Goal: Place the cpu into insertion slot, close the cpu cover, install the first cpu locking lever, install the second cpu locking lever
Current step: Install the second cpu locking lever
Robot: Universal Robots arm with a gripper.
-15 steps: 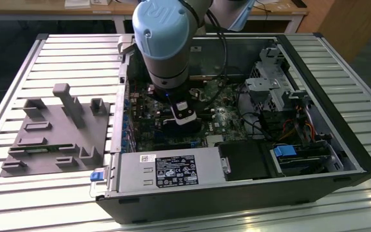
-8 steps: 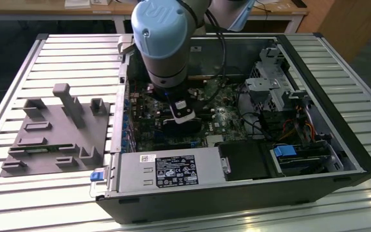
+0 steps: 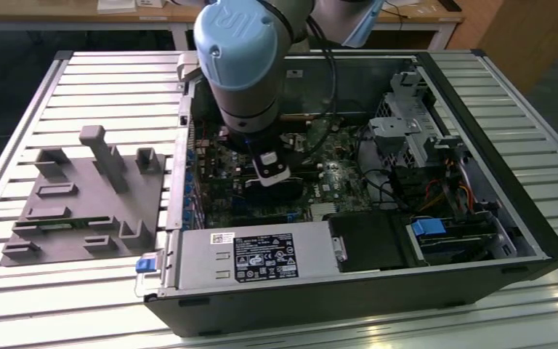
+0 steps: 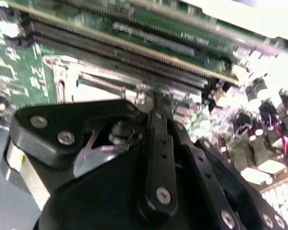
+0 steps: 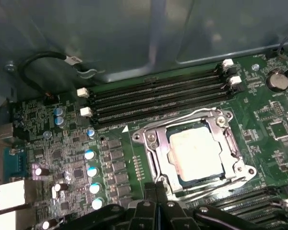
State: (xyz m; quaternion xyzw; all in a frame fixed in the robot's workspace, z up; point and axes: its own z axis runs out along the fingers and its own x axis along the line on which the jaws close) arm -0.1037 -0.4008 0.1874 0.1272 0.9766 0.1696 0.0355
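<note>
With the arm reaching down into the open computer case (image 3: pixel 511 218) on the slatted counter (image 3: pixel 27 291), the tool (image 5: pixel 156 201) sits low over the green motherboard (image 5: pixel 48 143), just beside the near edge of the insertion slot (image 5: pixel 156 163). The cpu (image 5: pixel 197 151) lies seated in that slot, its pale metal top showing through the square window of the cpu cover (image 5: pixel 151 139), which lies flat over it. Thin wire levers run along the cover's edges; one locking lever (image 5: pixel 201 189) lies along the edge nearest the tool.

Tool state: in the first wrist view the fingertips (image 5: pixel 149 196) appear drawn together, with no visible gap between them. Whether they pinch the lever wire cannot be told; nothing else is seen in their hold.

In the second wrist view the black linkage of the tool hangs close above the silver cover frame (image 4: pixel 62 81), with the long memory slots (image 4: pixel 134 52) beyond.

Judgement: placement and cover closing look complete; the lever work appears to be the step in hand. To do it well, contact should bear on the lever wire alone, kept off the cpu top and the nearby capacitors (image 5: pixel 91 170), pressing down and sideways so the wire tucks under its retaining hook without slipping.
</note>
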